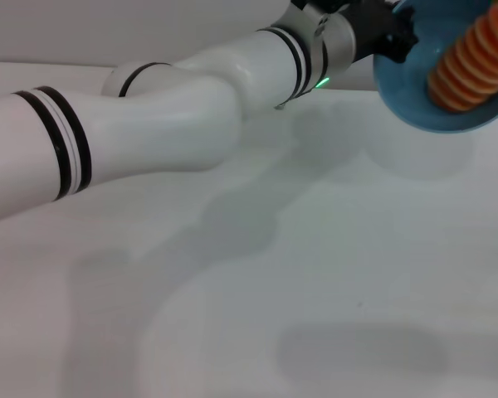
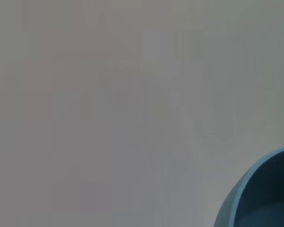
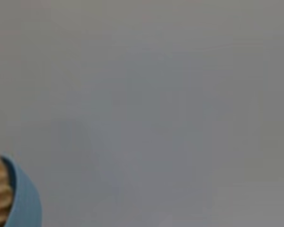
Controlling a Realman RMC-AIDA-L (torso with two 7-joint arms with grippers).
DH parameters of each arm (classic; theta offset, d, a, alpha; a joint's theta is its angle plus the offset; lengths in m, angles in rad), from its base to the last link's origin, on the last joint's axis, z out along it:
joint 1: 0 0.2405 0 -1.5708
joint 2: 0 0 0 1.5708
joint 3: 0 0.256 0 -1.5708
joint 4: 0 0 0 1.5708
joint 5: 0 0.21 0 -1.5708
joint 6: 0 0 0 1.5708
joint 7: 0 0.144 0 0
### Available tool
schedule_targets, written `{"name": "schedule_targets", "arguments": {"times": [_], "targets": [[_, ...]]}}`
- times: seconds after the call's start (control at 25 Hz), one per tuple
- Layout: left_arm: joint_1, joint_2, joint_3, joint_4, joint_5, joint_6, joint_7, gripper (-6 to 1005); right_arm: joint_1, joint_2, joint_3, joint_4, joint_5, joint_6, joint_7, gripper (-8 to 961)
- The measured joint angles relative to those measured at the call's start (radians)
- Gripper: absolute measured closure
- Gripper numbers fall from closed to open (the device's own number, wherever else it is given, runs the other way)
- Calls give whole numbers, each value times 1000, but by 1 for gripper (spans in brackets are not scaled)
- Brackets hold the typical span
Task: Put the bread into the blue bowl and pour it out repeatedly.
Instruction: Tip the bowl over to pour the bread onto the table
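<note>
The left arm (image 1: pixel 149 133) stretches from the near left across the tabletop toward its far right corner, white links banded in black, its dark left gripper (image 1: pixel 380 31) raised there, fingers shut on the blue bowl's rim.

Head view: looks forward and down from above onto the white table (image 1: pixel 315 290), the left arm (image 1: pixel 149 133) crossing near the lens. Both wrist views face the same bare surface at close range; all three share the blue bowl (image 1: pixel 407 99) (image 2: pixel 262 194) (image 3: pixel 26 203).
</note>
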Motion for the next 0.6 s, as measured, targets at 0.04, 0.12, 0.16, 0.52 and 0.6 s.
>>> {"name": "schedule_targets", "arguments": {"times": [0.04,0.12,0.16,0.52,0.6], "targets": [[0,0,6,5,0,-8,0,1001,0,0,4,7,0,0,-4,453],[-1,-2,30,13,1,-32,0,1001,-1,0,10,13,0,-4,-8,453],[-1,-2,30,13,1,-32,0,1001,-2,0,10,14,1,-8,-9,454],[-18,-2,44,-27,-9,-58,-11,1000,12,1,20,26,3,-33,-9,454],[-20,-2,35,-28,-11,-35,-11,1000,16,1,20,31,3,-34,-9,454]]}}
